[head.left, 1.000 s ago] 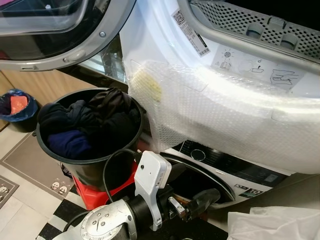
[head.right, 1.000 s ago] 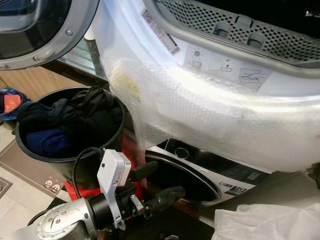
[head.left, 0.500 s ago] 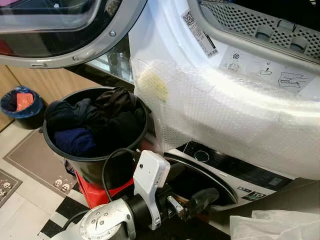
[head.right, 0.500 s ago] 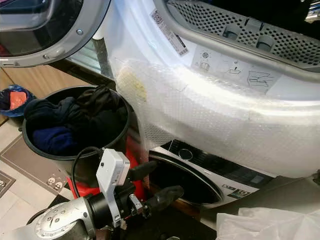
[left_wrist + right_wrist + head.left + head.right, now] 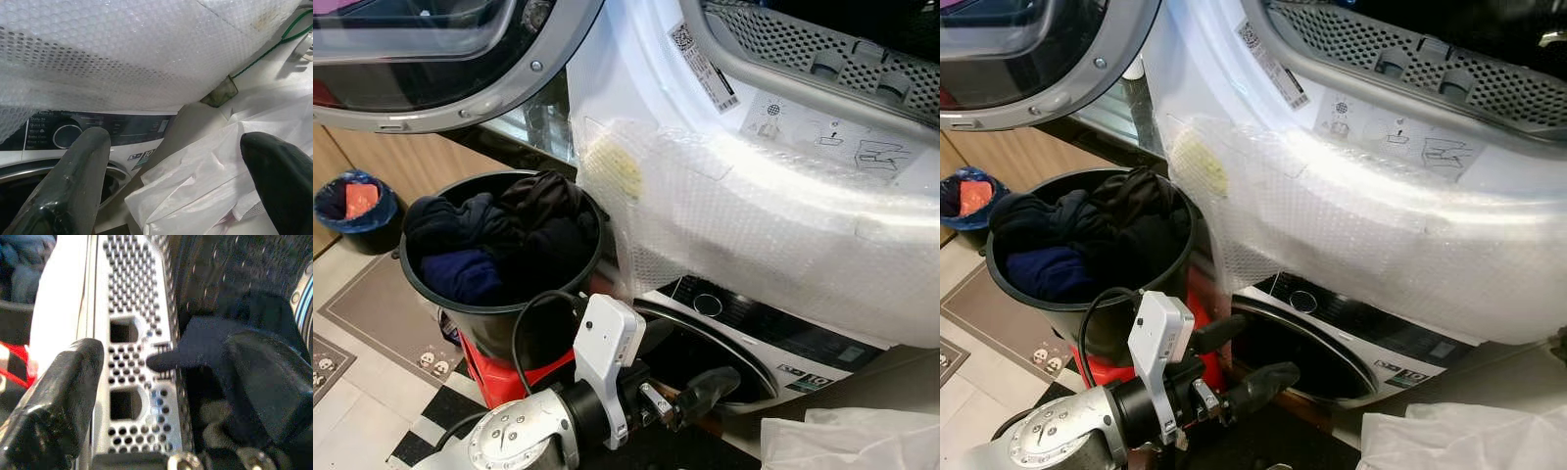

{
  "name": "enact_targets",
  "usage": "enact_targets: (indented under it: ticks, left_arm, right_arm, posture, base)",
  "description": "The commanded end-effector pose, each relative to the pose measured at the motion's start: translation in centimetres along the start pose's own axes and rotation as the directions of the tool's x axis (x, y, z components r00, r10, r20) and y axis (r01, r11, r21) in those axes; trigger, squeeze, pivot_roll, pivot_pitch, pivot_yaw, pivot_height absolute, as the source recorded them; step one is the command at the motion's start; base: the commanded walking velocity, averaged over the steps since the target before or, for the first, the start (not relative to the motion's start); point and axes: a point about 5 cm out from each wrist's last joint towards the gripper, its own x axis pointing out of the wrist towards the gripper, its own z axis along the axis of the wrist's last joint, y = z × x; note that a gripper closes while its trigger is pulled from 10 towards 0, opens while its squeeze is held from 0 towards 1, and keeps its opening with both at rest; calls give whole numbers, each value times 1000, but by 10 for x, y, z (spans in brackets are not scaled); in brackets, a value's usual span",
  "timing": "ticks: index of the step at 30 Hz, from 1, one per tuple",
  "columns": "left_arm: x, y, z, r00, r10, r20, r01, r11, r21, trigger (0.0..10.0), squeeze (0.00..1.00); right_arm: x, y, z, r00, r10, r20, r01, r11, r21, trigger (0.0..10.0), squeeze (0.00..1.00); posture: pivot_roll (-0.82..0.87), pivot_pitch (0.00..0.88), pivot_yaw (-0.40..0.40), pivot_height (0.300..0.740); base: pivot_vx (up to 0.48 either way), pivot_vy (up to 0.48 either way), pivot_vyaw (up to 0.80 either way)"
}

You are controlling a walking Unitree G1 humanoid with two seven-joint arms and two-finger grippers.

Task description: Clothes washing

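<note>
Dark clothes (image 5: 499, 245), seemingly black and navy, fill black bucket (image 5: 533, 338).

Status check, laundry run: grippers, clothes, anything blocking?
Left gripper open, empty, low by lower washer. Right gripper open at drum rim. Dark clothes in black bucket. Bubble wrap overhangs.

Dark clothes (image 5: 499, 240) heaped in black bucket (image 5: 543, 328)

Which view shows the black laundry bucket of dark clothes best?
The left eye view: the black laundry bucket sits whole, dark clothes heaped inside. The right eye view shows it nearer the edge. The right wrist view catches a blurred corner.
</note>
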Motion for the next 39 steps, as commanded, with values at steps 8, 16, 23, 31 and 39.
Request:
enact_targets:
  ticks: [8,16,23,31,39]
  left_arm:
    - [2,-6,-3,999,-34,-11,33,999,-17,10000,0]
    - [2,-6,-2,1000,-11,-5,11,1000,-17,10000,0]
    - [1,-5,-3,1000,-6,-4,6,1000,-18,10000,0]
    - [2,2,-2,1000,6,-11,-6,1000,7,10000,0]
    - [4,14,2,1000,16,-14,-16,999,41,10000,0]
  right_arm:
    - [40,-7,1,971,-232,-60,239,958,157,10000,0]
    - [46,-24,9,783,-621,30,582,750,313,10000,0]
    - [13,-30,9,748,-642,168,522,725,450,10000,0]
    - [-29,-21,-29,771,-529,355,375,827,418,10000,0]
    - [-26,-5,-75,793,-517,321,354,821,449,10000,0]
  posture:
    - [-4,226,-83,740]
    - [16,233,-91,740]
    - [17,231,-93,740]
    - [16,212,-68,740]
    - [2,192,-38,740]
  base:
    - [0,0,0]
    - [0,0,0]
    - [0,0,0]
    - [0,0,0]
    - [0,0,0]
